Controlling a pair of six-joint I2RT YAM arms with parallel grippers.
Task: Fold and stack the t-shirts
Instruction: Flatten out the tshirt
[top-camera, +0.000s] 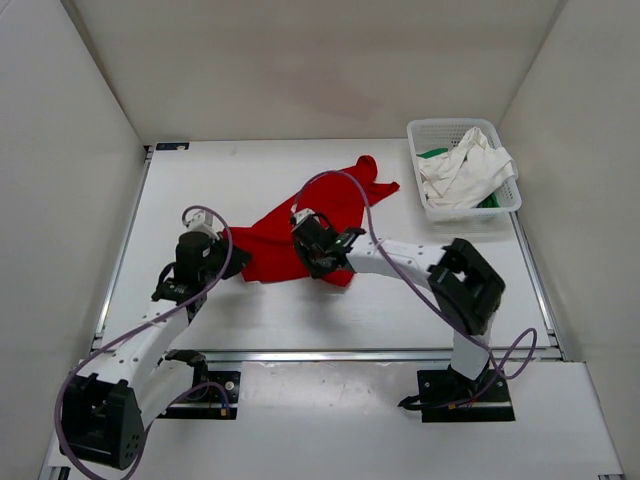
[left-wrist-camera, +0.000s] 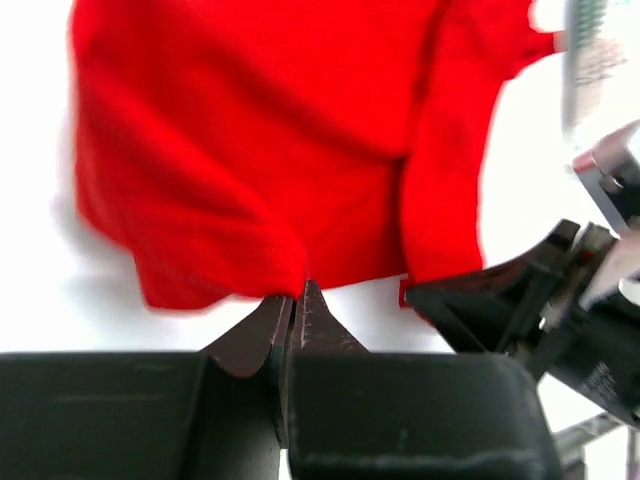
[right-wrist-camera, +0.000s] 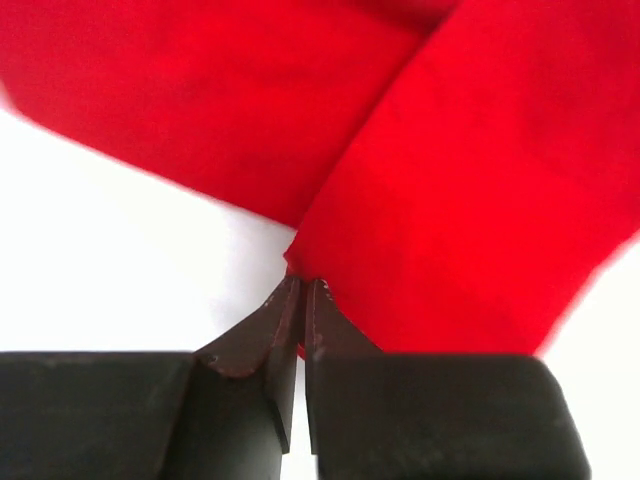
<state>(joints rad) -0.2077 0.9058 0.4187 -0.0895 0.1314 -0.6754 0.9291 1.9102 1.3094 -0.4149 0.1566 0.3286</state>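
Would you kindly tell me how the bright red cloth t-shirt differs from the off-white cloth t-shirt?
The bright red t-shirt lies spread on the table; the off-white t-shirt sits bunched in the white mesh basket. Left gripper and right gripper pinch the red one, neither the off-white one. Both are unfolded.

White table (top-camera: 240, 190) at centre, brightly and evenly lit. Plain pale back wall (top-camera: 320, 60) at twelve o'clock, left wall (top-camera: 50, 200) at nine, right wall (top-camera: 590, 200) at three, all bare.
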